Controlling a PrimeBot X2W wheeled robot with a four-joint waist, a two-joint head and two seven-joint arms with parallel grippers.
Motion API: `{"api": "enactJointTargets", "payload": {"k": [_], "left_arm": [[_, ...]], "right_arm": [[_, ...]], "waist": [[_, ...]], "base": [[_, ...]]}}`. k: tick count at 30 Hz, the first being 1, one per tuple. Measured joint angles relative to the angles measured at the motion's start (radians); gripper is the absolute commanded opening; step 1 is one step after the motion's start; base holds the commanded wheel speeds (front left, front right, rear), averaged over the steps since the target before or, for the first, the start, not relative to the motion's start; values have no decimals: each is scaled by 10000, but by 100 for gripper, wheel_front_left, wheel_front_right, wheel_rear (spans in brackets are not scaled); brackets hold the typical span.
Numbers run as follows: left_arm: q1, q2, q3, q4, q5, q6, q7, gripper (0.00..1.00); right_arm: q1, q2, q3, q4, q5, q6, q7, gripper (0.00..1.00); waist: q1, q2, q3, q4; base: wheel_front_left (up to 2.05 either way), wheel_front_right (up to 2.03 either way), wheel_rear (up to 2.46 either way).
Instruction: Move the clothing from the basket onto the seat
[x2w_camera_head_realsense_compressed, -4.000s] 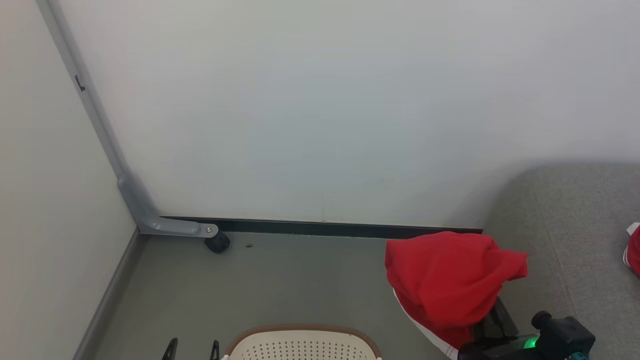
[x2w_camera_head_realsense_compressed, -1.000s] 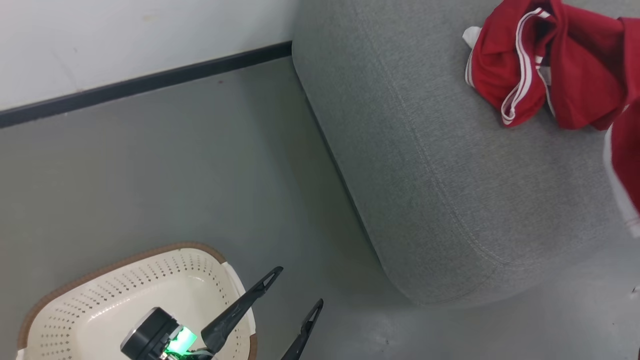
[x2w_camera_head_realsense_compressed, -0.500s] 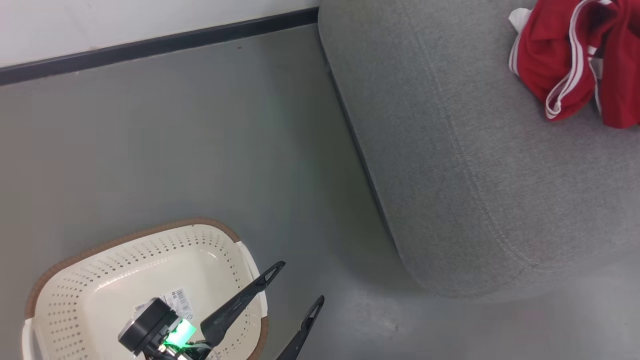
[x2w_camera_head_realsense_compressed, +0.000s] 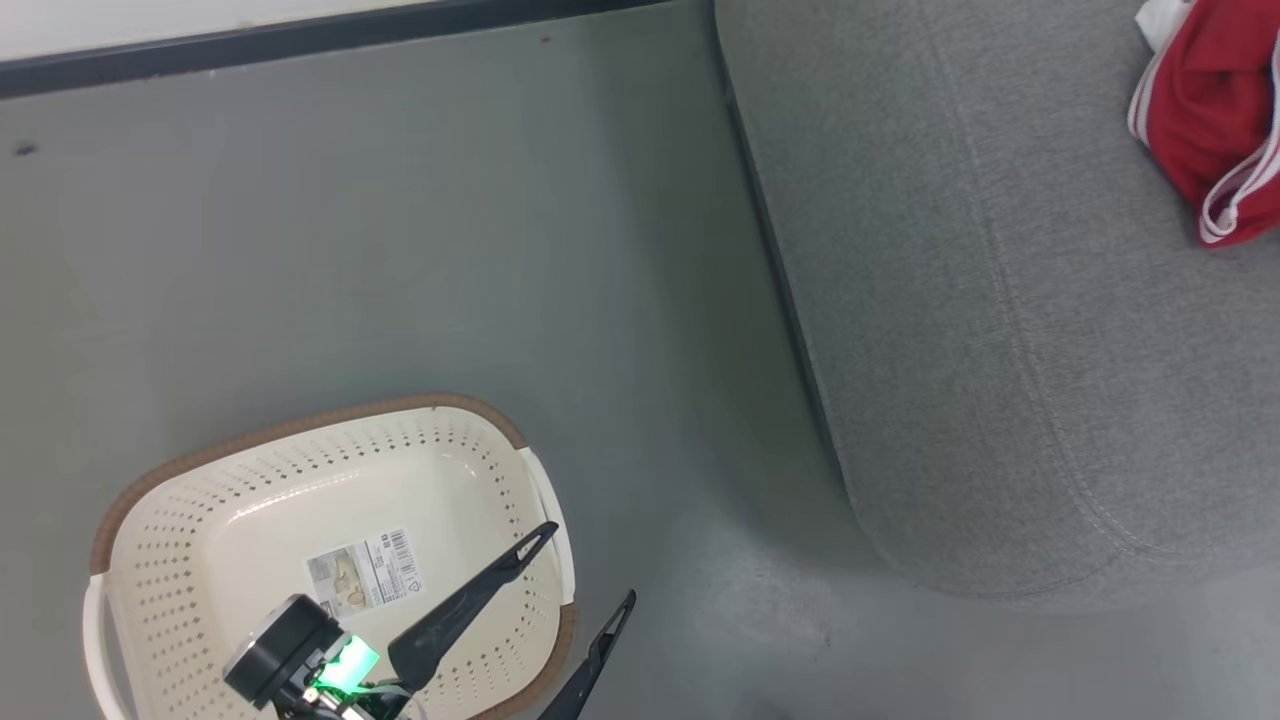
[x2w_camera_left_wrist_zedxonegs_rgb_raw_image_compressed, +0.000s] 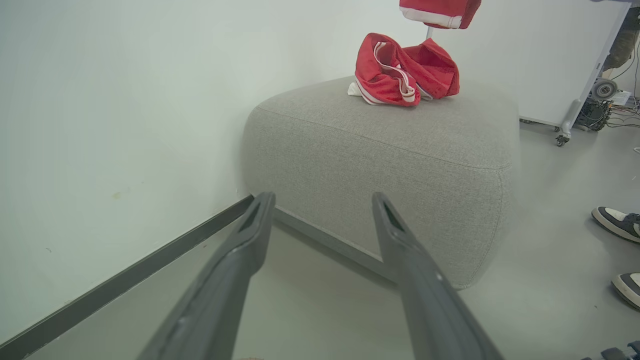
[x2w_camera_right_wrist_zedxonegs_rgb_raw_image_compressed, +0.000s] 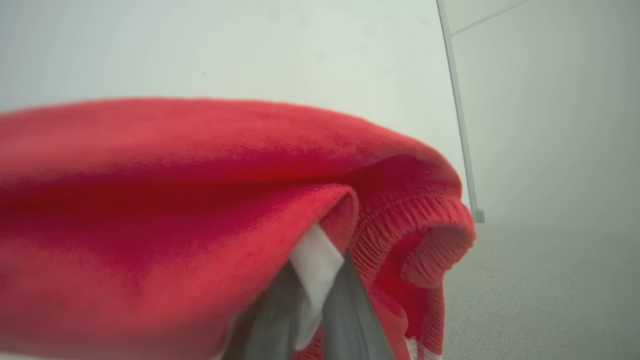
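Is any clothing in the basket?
No, the basket holds just a printed label stuck on its pale floor.

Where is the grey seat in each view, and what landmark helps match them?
Head view: the seat takes the right side, rounded corner lower right.
Left wrist view: the seat stands centre, beyond the open left gripper.
Right wrist view: lower right, grey and blurred; probably the seat.
Landmark: the crumpled red garment lying on it, head and left wrist views.
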Motion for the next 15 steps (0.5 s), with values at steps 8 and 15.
{"api": "enactJointTargets", "payload": {"k": [8, 15], "left_arm": [[-10, 71, 244, -6, -90, -4, 0, 100], [-44, 138, 251, -8, -90, -4, 0, 100]], "right_arm": [[-1081, -437, -240, 1781, 512, -2, 17, 0], [-1810, -928, -353, 3210, 514, -111, 17, 0]], "waist": [[0, 0, 358, 356], [0, 0, 636, 589]], "base": [[0, 0, 0], [0, 0, 0]]}}
